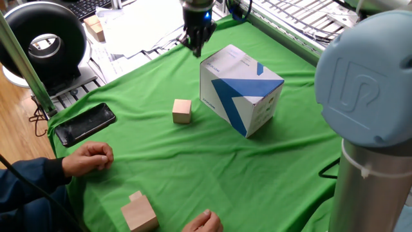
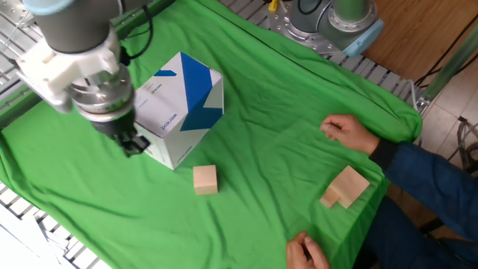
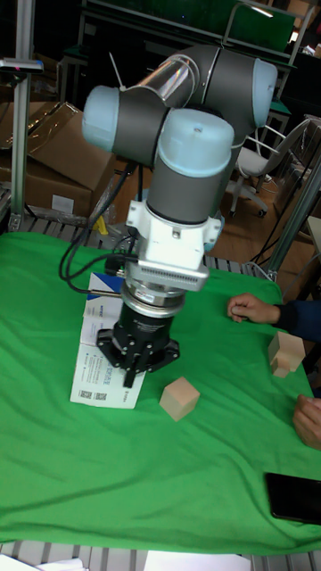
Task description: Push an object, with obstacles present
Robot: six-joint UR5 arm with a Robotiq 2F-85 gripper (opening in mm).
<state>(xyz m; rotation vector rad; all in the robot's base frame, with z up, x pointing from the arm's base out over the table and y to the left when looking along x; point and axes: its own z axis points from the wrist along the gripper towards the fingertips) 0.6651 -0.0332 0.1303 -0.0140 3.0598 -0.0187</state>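
Small wooden cube [image 1: 182, 110] lies near white-blue box [image 1: 241, 89].

From here you see the arm's big grey joints filling the middle, with the tool [image 3: 134, 373] hanging low over the green-draped bench [image 3: 53, 473], its fingers close together in front of the white box [image 3: 96, 361]. The small wooden cube [image 3: 179, 398] sits just right of the tool, apart from it. At the right edge you have a hand [image 3: 252, 310], the stepped wooden block [image 3: 285, 351], and a black phone [image 3: 296, 497] lower down.
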